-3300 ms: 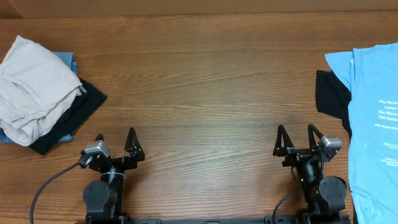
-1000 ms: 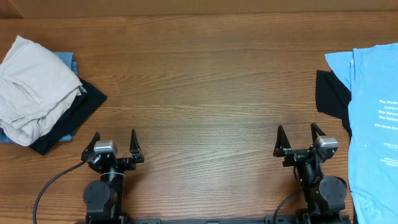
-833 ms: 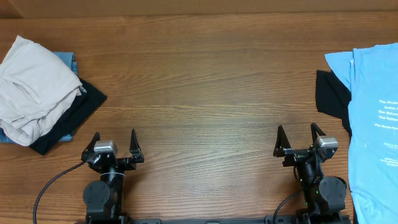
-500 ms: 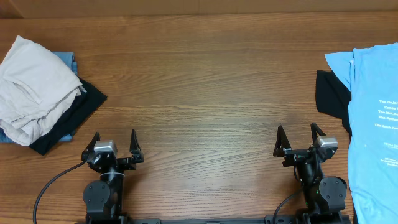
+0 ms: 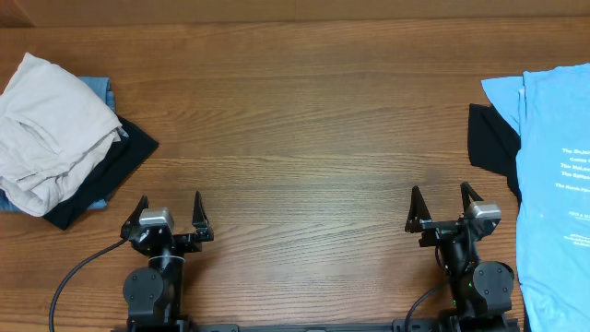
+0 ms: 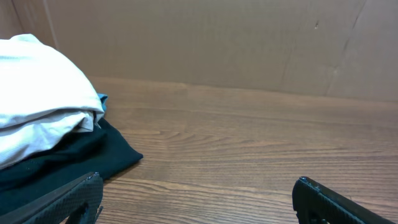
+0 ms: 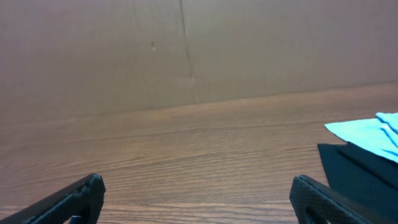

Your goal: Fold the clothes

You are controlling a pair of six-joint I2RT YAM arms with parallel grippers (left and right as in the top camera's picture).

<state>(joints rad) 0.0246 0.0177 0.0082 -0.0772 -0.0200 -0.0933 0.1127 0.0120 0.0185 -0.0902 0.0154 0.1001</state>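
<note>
Left gripper (image 5: 170,205) and right gripper (image 5: 440,195) sit spread wide, empty, at the near edge. Trousers (image 5: 51,134) lie heaped on black cloth (image 5: 115,171) far left; the T-shirt (image 5: 553,157) lies far right. Judged best: pinch one garment's edge, drag it to the table (image 5: 304,120) middle, flatten first

You see a brown wood-grain table (image 5: 304,138) filling the overhead view. Past its far edge stands a plain tan cardboard-like wall (image 6: 217,43), 1 vertical seam visible. Light even, soft.
</note>
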